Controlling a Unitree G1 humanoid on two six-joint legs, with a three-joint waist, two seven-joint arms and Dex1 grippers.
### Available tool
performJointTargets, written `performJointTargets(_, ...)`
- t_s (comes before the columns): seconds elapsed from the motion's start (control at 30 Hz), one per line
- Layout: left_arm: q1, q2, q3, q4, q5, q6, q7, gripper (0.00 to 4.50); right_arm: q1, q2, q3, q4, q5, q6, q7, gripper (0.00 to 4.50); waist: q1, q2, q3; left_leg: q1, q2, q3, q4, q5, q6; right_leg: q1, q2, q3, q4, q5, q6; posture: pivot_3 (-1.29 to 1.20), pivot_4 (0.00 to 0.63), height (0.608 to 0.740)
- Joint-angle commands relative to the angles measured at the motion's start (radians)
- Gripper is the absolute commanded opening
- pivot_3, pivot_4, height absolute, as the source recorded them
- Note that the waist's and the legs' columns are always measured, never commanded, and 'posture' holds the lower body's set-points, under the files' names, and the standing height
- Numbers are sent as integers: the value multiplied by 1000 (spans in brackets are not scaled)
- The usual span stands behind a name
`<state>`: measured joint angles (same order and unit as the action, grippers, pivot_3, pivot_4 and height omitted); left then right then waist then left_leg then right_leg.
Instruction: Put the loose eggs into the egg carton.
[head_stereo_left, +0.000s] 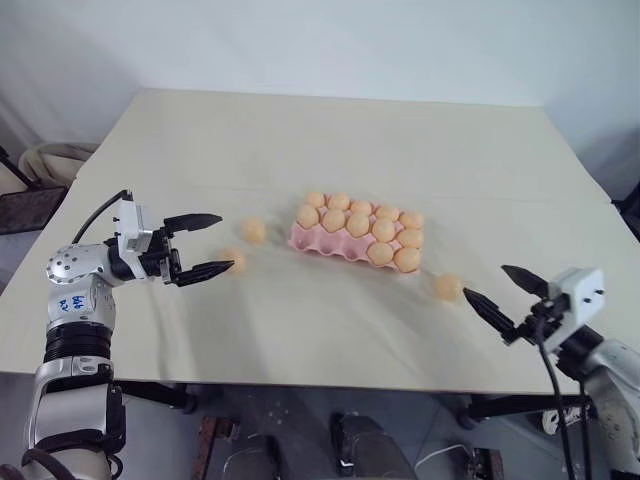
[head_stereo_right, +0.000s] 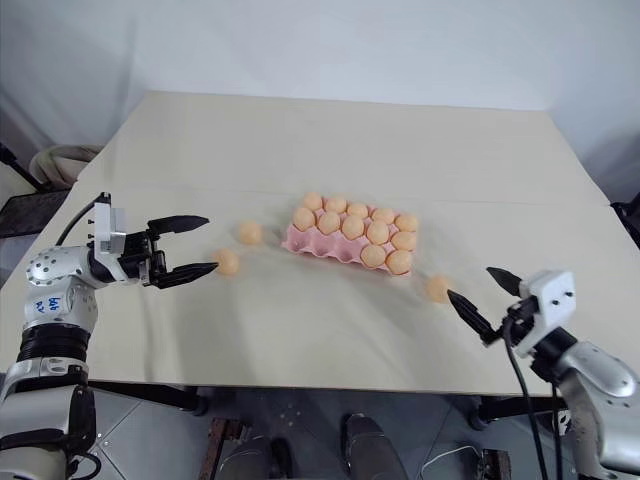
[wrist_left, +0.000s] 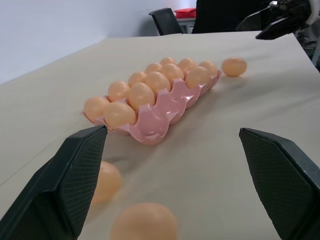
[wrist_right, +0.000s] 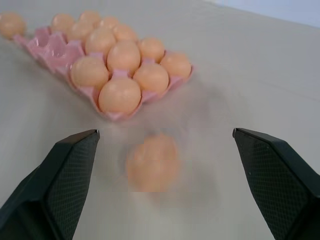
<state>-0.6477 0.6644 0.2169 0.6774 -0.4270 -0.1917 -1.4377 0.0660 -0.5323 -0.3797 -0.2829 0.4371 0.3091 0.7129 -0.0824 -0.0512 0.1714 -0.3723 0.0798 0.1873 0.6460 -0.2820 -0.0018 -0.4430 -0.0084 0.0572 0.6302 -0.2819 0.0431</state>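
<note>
The pink egg carton lies mid-table with several orange-tan eggs in its cups; some cups along its near side stand empty. Two loose eggs rest on the table left of the carton. My left gripper is open and level beside them, its lower fingertip close to the nearer egg. A third loose egg lies off the carton's right front corner. My right gripper is open just right of it, and that egg looks blurred ahead of its fingers.
The tan table has wide free room behind the carton and along its front. A dark chair and a red object stand past the table's right side. Floor and table legs show under the front edge.
</note>
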Motion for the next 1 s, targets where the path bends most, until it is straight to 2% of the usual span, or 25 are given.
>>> performJointTargets(0.03,9,7,15,-43,-12,-3,9,4500,-46,24,45,33,-31,8,-66,4477,0,0,0,0,0,0,0,1,1,0,0,0,0,0,1,0,150,740)
performJointTargets(0.2,22,9,19,-61,-16,-1,15,4500,-101,42,97,120,-72,28,-128,4477,0,0,0,-1,0,0,1,0,0,-1,0,0,0,1,2,0,150,740)
performJointTargets(0.53,45,11,29,-89,-21,7,27,4500,-118,45,157,239,-153,-9,-176,4477,-2,0,0,-2,0,0,1,0,-1,-1,0,0,-1,1,4,0,150,740)
performJointTargets(0.63,45,10,29,-89,-21,5,28,4500,-134,55,161,262,-158,-46,-177,3854,-4,0,0,-2,0,1,1,0,0,-1,1,0,0,1,4,0,150,740)
performJointTargets(0.83,41,9,30,-82,-19,0,31,4500,-158,46,166,269,-158,-56,-173,1769,-1,0,0,-2,0,1,1,0,0,-1,0,0,1,1,4,0,150,740)
performJointTargets(0.9,41,9,30,-80,-18,-1,32,4500,-160,37,161,242,-149,-55,-163,1397,-2,0,0,-2,0,1,1,0,0,-1,0,0,0,1,4,0,150,740)
performJointTargets(1.0,40,9,31,-78,-18,-2,33,4500,-166,26,154,197,-138,-39,-157,1303,-2,0,0,-2,0,1,1,0,-1,-1,0,0,1,1,4,0,150,740)
